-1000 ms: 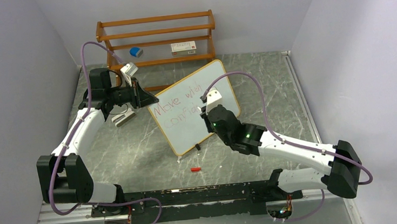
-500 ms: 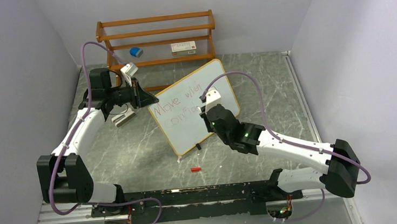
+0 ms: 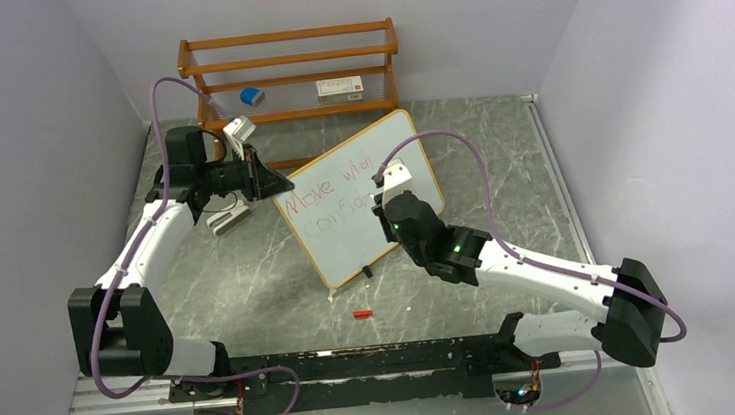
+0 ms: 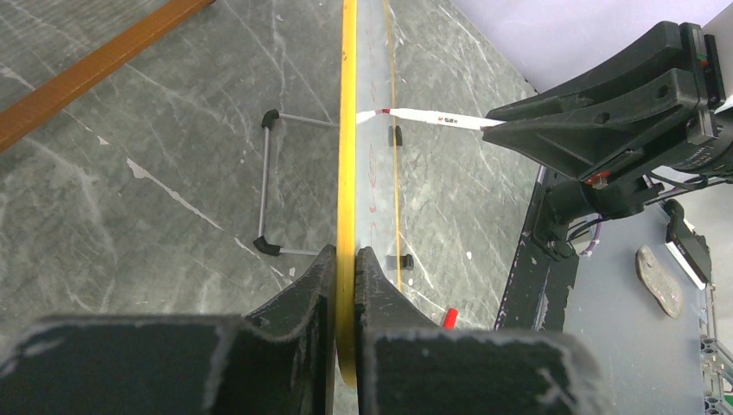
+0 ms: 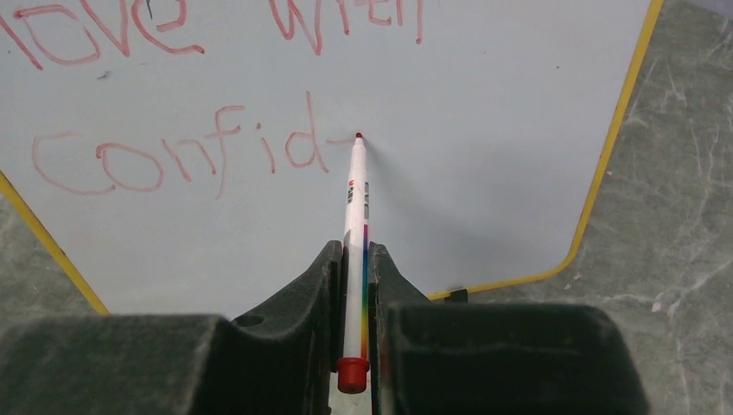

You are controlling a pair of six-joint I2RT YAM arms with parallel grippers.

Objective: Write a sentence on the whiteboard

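Note:
The whiteboard (image 3: pixel 346 231) stands tilted mid-table, yellow-framed, with red writing "Move with" over "Confid". My left gripper (image 3: pixel 286 186) is shut on its upper-left edge; in the left wrist view the yellow frame (image 4: pixel 347 173) runs between my fingers (image 4: pixel 346 259). My right gripper (image 3: pixel 379 198) is shut on a white marker (image 5: pixel 354 225) with a rainbow stripe and red end. The marker's red tip touches the whiteboard (image 5: pixel 484 130) just right of the "d", at the end of a short fresh stroke. The marker also shows in the left wrist view (image 4: pixel 432 118).
A brown slatted rack (image 3: pixel 290 74) stands at the back with a blue object (image 3: pixel 251 96) and a white box (image 3: pixel 339 88). A red marker cap (image 3: pixel 361 314) lies on the table in front of the board. A grey object (image 3: pixel 228 219) lies below my left gripper.
My right gripper has shifted slightly right along the second line, with the marker tip on the board. The left gripper and the board have not moved.

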